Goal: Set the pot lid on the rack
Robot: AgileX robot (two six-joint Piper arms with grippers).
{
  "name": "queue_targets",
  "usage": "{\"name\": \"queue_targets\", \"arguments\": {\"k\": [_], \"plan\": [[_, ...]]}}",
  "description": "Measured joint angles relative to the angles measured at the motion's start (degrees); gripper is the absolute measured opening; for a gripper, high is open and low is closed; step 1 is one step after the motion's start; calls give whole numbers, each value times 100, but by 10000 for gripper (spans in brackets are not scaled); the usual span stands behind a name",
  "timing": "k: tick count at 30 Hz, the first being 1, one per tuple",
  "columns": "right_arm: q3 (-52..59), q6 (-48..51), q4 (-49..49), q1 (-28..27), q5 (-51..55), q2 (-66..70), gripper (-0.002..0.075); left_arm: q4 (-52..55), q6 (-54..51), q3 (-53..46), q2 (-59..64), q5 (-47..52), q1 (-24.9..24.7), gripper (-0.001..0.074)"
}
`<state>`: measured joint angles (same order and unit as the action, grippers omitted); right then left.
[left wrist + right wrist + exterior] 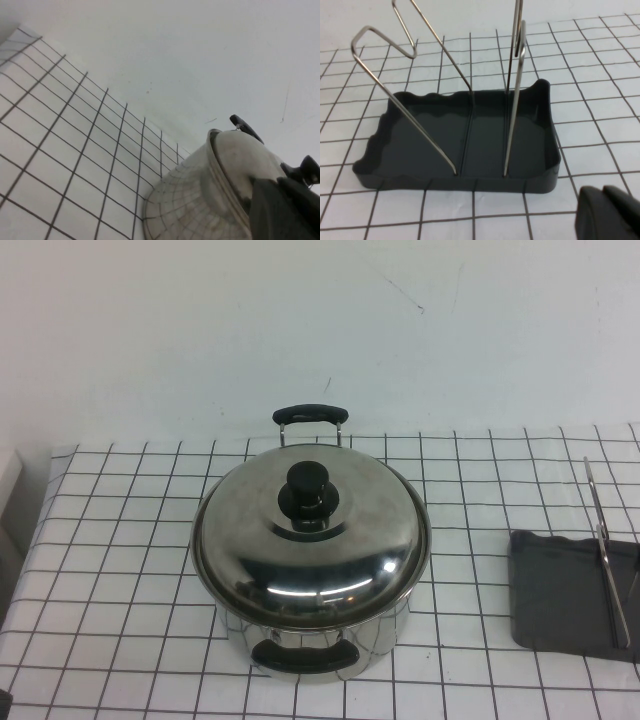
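Note:
The shiny domed pot lid (345,545) with its black knob (307,490) sits closed on the steel pot (300,640) at the table's middle. The rack (565,590), a dark grey wavy-edged tray with upright wires (610,570), stands at the right edge. Neither gripper shows in the high view. In the left wrist view my left gripper (282,202) is beside the pot (185,205), near the lid (245,160), shut and empty. In the right wrist view my right gripper (606,212) is just in front of the rack (470,145), shut and empty.
The table has a white cloth with a black grid (120,570). A white wall (320,330) stands right behind the pot. The pot's black handles point to the back (310,415) and front (300,652). Open cloth lies between pot and rack.

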<state>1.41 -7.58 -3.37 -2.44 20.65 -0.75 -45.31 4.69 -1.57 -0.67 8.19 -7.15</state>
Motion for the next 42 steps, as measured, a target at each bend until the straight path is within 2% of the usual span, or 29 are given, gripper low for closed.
{"name": "queue_targets", "arguments": {"k": [11, 15, 19, 25, 28, 31, 35, 38, 39, 42], "plan": [[0, 8, 0, 0, 0, 0, -2, -316, -298, 51, 0, 249, 0, -3], [0, 8, 0, 0, 0, 0, -2, 1125, -226, 770, 0, 690, 0, -3], [0, 8, 0, 0, 0, 0, -2, 2555, 142, 1538, 235, 693, 0, -3], [0, 8, 0, 0, 0, 0, -3, 3826, 382, 2144, 1275, 189, 0, -3], [0, 8, 0, 0, 0, 0, -2, 4475, 989, 2469, 1850, 108, 0, 11], [0, 8, 0, 0, 0, 0, -3, 4739, 1418, 2777, 2430, -40, -25, 95], [0, 8, 0, 0, 0, 0, -3, 5037, 1556, 2991, 3174, -456, -468, 364], [0, 8, 0, 0, 0, 0, -3, 5148, 1642, 3079, 3705, -600, -1178, 563], [0, 8, 0, 0, 0, 0, -3, 5209, 1652, 3105, 3901, -665, -1457, 599], [0, 8, 0, 0, 0, 0, -2, 5321, 1586, 3150, 4526, -1072, -2199, 638]]}}
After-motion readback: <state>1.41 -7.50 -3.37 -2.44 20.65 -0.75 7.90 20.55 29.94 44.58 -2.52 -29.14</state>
